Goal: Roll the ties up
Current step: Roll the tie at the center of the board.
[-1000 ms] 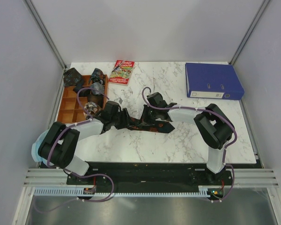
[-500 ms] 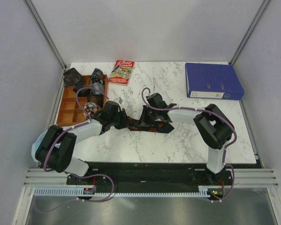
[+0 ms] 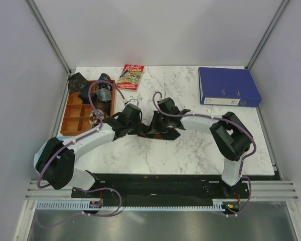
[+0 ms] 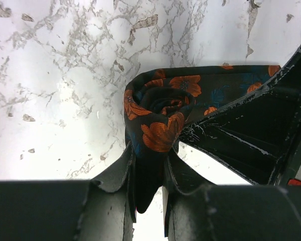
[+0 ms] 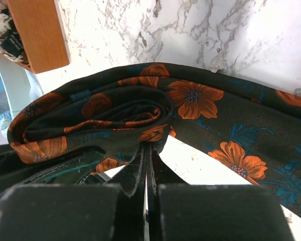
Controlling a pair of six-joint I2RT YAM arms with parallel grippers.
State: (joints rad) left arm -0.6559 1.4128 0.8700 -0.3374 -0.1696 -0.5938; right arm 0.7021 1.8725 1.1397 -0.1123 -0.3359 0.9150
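Observation:
The long black tie with orange-red flowers [image 3: 166,133] lies at the table's middle, partly coiled into a roll [image 4: 158,113]. My left gripper [image 3: 136,124] is shut on the roll's end [image 4: 148,163]. My right gripper [image 3: 157,126] is shut on a fold of the same tie [image 5: 146,145], and the rest of the tie [image 5: 231,120] trails off to the right. The two grippers sit close together. Small dark grey-blue tie bundles [image 3: 104,94] sit in and by the wooden tray [image 3: 75,122].
The red-and-green booklet [image 3: 131,77] lies at the back centre. The blue binder [image 3: 227,86] lies at the back right. The compartmented tray stands at the left edge; its corner shows in the right wrist view [image 5: 37,35]. White walls enclose the table.
My left gripper has moved up with the tie end in it. The stretched tie between them has gathered into a shorter coil.

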